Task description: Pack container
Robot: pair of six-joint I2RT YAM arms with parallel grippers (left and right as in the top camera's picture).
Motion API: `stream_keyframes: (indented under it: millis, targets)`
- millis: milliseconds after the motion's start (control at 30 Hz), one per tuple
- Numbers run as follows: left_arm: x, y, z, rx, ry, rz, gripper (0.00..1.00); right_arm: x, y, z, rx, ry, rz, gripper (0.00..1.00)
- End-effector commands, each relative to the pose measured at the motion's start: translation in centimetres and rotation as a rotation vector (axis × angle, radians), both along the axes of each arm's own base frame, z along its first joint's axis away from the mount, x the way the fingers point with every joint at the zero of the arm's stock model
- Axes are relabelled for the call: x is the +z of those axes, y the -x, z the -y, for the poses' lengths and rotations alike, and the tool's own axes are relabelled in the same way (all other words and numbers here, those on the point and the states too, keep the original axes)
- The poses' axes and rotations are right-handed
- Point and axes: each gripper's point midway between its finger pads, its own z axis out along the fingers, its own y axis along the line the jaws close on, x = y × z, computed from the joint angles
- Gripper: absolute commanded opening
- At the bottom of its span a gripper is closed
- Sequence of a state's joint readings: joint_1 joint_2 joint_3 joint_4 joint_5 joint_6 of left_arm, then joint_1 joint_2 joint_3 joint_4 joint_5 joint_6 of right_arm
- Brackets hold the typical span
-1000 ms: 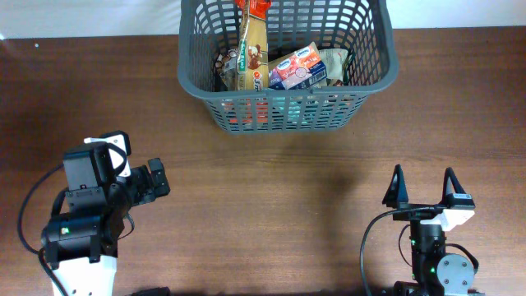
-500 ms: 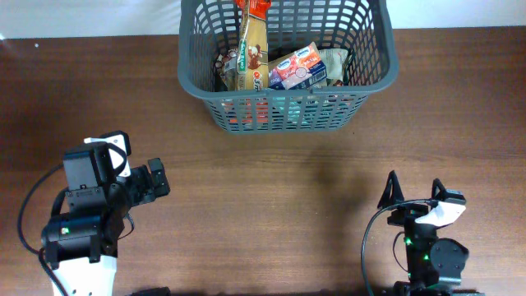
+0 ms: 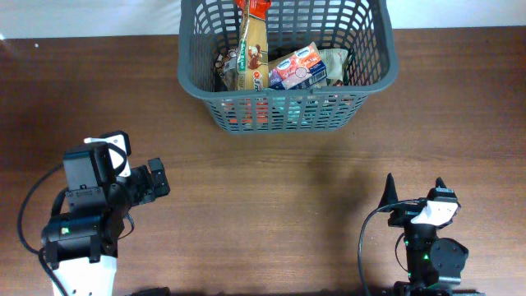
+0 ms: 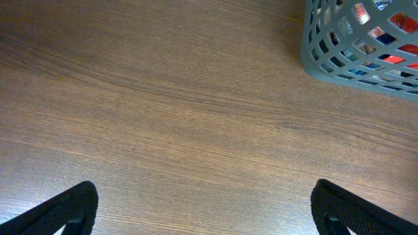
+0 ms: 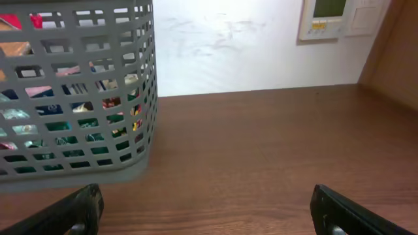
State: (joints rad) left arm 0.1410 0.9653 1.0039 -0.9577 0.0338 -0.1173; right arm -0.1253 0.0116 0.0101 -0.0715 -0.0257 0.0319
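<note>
Large dark grey lattice-sided plastic container (image 3: 288, 113) sits on the brown wooden tabletop (image 3: 279, 193), snack packs (image 3: 300, 70) inside. Well short of it, the right end effector (image 3: 413, 186) has swivelled and drawn back slightly; the left end effector (image 3: 157, 181) is unmoved. Both are spread and empty. Packing is likely finished.

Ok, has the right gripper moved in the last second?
Yes. Overhead, the right gripper has drawn slightly back from the container, toward the near table edge and a little leftward, twisting too; the container has not shifted.
</note>
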Motion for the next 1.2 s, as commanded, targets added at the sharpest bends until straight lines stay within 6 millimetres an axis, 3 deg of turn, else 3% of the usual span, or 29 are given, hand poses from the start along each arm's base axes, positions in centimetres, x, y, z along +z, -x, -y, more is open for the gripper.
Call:
stream_keyframes:
  millis: [0, 933, 1000, 1067, 1167]
  targets:
    - [0.0, 0.1, -0.3, 0.012, -0.004, 0.002, 0.99, -0.2, 0.0, 0.0, -0.001, 0.028, -0.007, 0.99]
    - [0.3, -0.2, -0.1, 0.003, 0.005, 0.022, 0.99, -0.2, 0.0, 0.0, -0.001, 0.028, -0.007, 0.99]
    - [2.1, -1.4, 1.0, -0.045, 0.039, 0.122, 0.99, -0.2, 0.0, 0.0, -0.001, 0.028, -0.007, 0.99]
    - [5.1, -2.7, 2.2, -0.099, 0.047, 0.269, 0.99, -0.2, 0.0, 0.0, -0.001, 0.028, -0.007, 0.99]
    - [11.0, -3.5, 3.3, -0.152, 0.014, 0.523, 0.99, -0.2, 0.0, 0.0, -0.001, 0.028, -0.007, 0.99]
